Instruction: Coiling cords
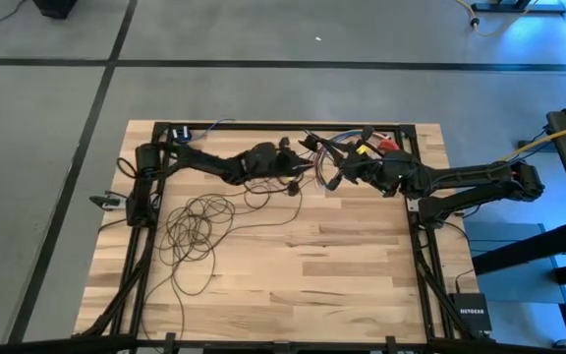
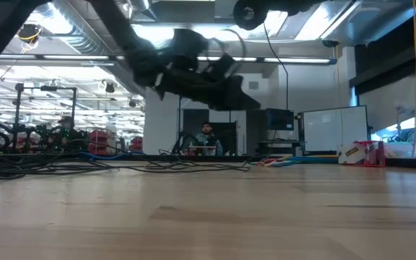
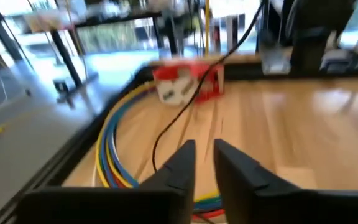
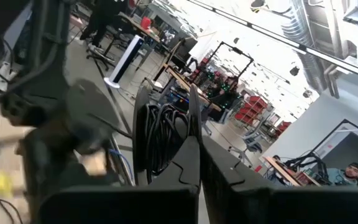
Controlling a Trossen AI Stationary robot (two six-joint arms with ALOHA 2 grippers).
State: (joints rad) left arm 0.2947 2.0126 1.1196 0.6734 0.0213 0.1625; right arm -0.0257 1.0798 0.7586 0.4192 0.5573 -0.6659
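- Two hands meeting near the far middle of the tabletop in the high view: left hand and right hand almost tip to tip. Most of the cords lying loose in tangled loops on the wood, well behind the left hand and toward its arm's base, a strand trailing up toward that hand. Multicoloured wires and a red and white item beside the right hand.
- From the low view, one dark arm lifted clear of the wood; loops of cord flat along the far edge; no fingertips readable there.
- From the left wrist view, left hand's fingers slightly apart, a thin dark strand running from just ahead of the tips out toward a red-and-white object; cannot tell whether it is still pinched. Coloured cables curving alongside.
- From the right wrist view, right hand's fingers closed together, a bunch of gathered dark loops standing just past them, apparently clamped.
- Judged: mid-coiling, a loop just passed across to the bundle. Next move calls for reaching back to the slack behind the left hand, pinching a fresh length, and laying it onto the bundle without snagging the coloured wires.
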